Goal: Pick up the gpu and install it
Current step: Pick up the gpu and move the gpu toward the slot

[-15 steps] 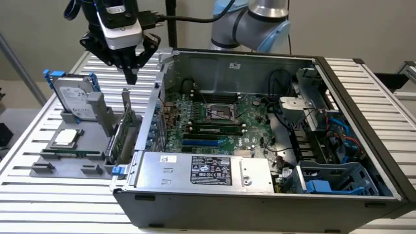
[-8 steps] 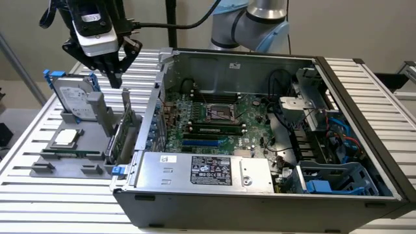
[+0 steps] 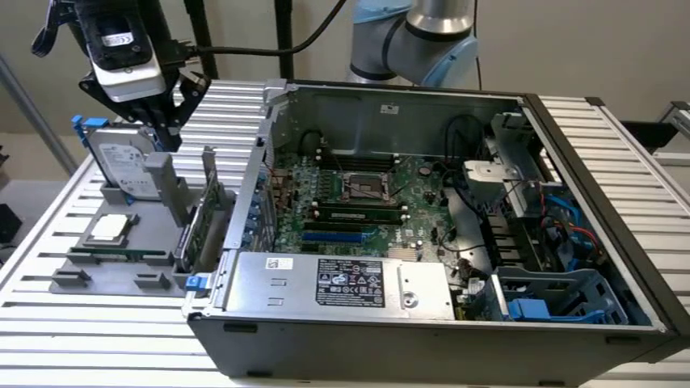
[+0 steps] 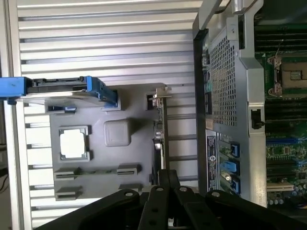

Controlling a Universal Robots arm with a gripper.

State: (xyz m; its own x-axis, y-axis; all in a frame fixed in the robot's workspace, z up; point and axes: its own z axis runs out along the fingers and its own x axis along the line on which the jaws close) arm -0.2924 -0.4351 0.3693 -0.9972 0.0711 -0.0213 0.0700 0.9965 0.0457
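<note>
The gpu [image 3: 199, 228] stands on its long edge in a slot of the grey holder tray [image 3: 81, 279], just outside the computer case's wall, with its grey metal bracket upright at its far end. In the wrist view the gpu [image 4: 159, 130] appears edge-on as a thin strip. My gripper [image 3: 170, 139] hangs above the tray, higher than the card and toward the exterior view's left of it, touching nothing. Its fingers [image 4: 162, 184] meet at their tips, so the gripper [image 4: 167, 175] is shut and holds nothing.
A silver hard drive [image 3: 116, 158] with blue rails stands at the tray's back, and a square CPU chip [image 3: 111, 229] lies flat on the tray. The open computer case [image 3: 431, 323] shows the motherboard [image 3: 367, 202] with a blue slot [image 3: 336, 237]. The slatted table [image 3: 108, 339] lies under everything.
</note>
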